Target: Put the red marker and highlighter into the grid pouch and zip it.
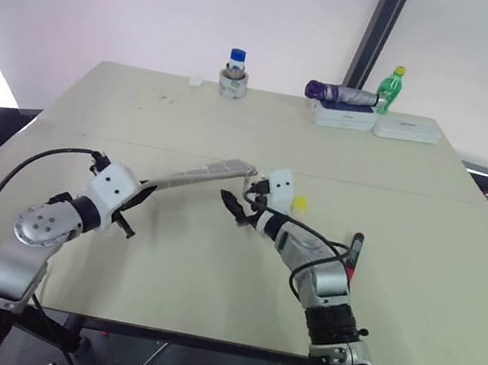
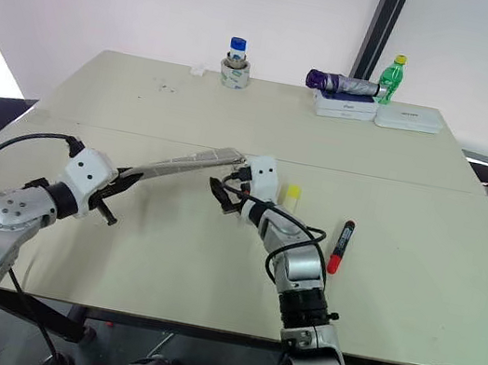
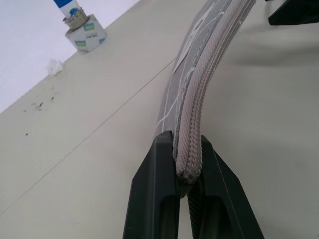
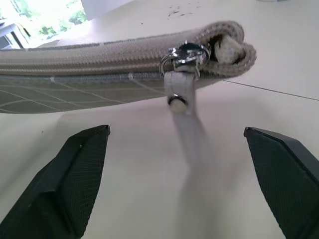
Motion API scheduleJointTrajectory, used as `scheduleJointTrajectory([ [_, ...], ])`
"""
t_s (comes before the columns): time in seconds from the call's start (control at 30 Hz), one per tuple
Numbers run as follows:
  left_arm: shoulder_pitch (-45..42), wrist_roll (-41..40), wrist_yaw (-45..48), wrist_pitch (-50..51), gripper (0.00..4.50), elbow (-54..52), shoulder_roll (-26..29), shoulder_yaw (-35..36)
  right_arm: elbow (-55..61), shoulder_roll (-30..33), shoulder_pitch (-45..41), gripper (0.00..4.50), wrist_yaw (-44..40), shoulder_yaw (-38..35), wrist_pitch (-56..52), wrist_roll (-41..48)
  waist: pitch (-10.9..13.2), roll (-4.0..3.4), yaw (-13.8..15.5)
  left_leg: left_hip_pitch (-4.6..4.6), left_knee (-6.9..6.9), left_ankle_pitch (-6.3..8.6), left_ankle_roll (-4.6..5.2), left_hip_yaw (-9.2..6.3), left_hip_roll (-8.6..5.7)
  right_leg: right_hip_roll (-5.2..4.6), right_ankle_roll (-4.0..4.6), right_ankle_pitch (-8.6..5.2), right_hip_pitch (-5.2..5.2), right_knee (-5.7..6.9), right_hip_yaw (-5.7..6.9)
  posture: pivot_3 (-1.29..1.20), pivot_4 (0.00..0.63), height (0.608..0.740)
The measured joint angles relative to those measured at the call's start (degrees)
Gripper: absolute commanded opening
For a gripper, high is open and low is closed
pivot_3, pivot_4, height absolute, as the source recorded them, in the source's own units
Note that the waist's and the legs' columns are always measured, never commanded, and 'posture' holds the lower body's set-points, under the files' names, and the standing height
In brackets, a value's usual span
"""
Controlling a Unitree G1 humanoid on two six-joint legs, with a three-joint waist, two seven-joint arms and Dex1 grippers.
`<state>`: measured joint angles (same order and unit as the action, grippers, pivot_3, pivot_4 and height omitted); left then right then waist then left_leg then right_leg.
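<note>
- Above the near half of the pale table (image 1: pixel 234 133), my left gripper (image 3: pixel 183 179) clamps one end of the grid pouch (image 1: pixel 196 174), fingers pressed tight on the zipper edge, lifting the grey fabric clear of the surface.
- From that grip the pouch stretches out edge-up toward my right gripper (image 2: pixel 221 194), its white grid lines showing along the side.
- At the pouch's far end, the metal zipper slider (image 4: pixel 185 55) sits near the corner, a white pull tab (image 4: pixel 179 94) hanging down from it.
- My right gripper faces that tab with its two black fingers (image 4: pixel 75 169) spread wide, the tab hanging between and beyond them, untouched.
- On the table just beyond my right wrist lies the highlighter (image 2: pixel 291 194), pale yellow with a brighter cap, outside the pouch.
- Further to my right, the red marker (image 2: pixel 341 246) rests flat on the table, also outside the pouch.
- Along the far edge stand a blue-capped jar (image 1: pixel 234 75), a green bottle (image 1: pixel 390 88), a folded purple umbrella (image 1: pixel 340 94) and two white cases (image 1: pixel 375 122).
</note>
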<state>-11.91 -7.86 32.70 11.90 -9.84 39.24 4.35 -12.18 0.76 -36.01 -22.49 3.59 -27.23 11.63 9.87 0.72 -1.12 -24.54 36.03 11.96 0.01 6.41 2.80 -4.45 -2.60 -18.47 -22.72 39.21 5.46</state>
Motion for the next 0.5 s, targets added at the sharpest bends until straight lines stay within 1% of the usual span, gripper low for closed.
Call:
scheduleJointTrajectory([
  [0.07, 0.00, 0.27, 0.00, -0.08, 0.00, 0.01, -0.02, -0.05, 0.01, 0.09, 0.03, 2.15, -0.34, -0.01, 0.00, 0.38, 0.00, 0.00, -0.03, 0.00, -0.01, 0.00, 0.00, 0.00, 0.00, 0.00, 0.00, 0.00, 0.00, 0.00, 0.00, 0.00, 0.150, 0.737],
  [0.13, -0.02, 0.52, 0.00, -0.18, 0.00, 0.13, -0.20, -0.09, 0.07, 0.21, 0.05, 1.24, -0.49, -0.01, 0.00, 0.54, 0.00, 0.00, -0.02, 0.00, -0.01, 0.00, 0.00, 0.00, 0.00, 0.00, 0.00, 0.00, 0.00, 0.00, 0.00, 0.00, 0.150, 0.737],
  [0.2, -0.02, 0.75, 0.00, -0.31, 0.00, 0.29, -0.67, -0.15, 0.15, 0.26, 0.05, 0.15, -0.57, -0.02, 0.00, 0.66, 0.00, 0.00, -0.01, 0.00, -0.01, 0.00, 0.00, 0.00, 0.00, 0.00, 0.00, 0.00, 0.00, 0.00, 0.00, 0.00, 0.150, 0.737],
  [0.23, -0.02, 0.95, 0.00, -0.37, 0.00, 0.33, -0.81, -0.20, 0.16, 0.26, 0.05, 0.07, -0.59, -0.01, 0.00, 0.72, 0.00, 0.00, -0.01, 0.00, -0.01, 0.00, 0.00, 0.00, 0.00, 0.00, 0.00, 0.00, 0.00, 0.00, 0.00, 0.00, 0.150, 0.737],
  [0.4, -0.10, 1.68, 0.11, -1.42, 0.00, 0.81, -0.86, -0.23, 0.66, 0.60, 0.40, 0.07, -0.69, 0.14, 0.00, 0.71, 0.00, 0.00, -0.01, 0.00, -0.01, 0.00, 0.00, 0.00, 0.00, 0.00, 0.00, 0.00, -0.01, -0.01, 0.00, 0.00, 0.150, 0.737],
  [0.47, -0.25, 2.56, 0.08, -2.15, 0.00, 1.17, -0.85, -0.37, 1.11, 2.09, 0.45, 0.07, -0.98, 1.50, 0.17, -0.46, 0.00, 0.00, 0.02, 0.00, -0.01, 0.00, 0.00, 0.00, 0.00, 0.00, 0.00, 0.00, -0.01, -0.01, 0.00, 0.00, 0.150, 0.737],
  [0.5, -0.27, 3.17, 0.04, -2.53, 0.00, 1.30, -0.82, -0.51, 1.44, 3.97, 0.44, 0.07, -1.41, 3.16, 0.46, -2.13, 0.00, 0.00, 0.11, 0.00, 0.00, 0.00, 0.00, 0.00, -0.01, -0.01, 0.00, 0.00, 0.00, -0.01, 0.00, 0.00, 0.150, 0.737],
])
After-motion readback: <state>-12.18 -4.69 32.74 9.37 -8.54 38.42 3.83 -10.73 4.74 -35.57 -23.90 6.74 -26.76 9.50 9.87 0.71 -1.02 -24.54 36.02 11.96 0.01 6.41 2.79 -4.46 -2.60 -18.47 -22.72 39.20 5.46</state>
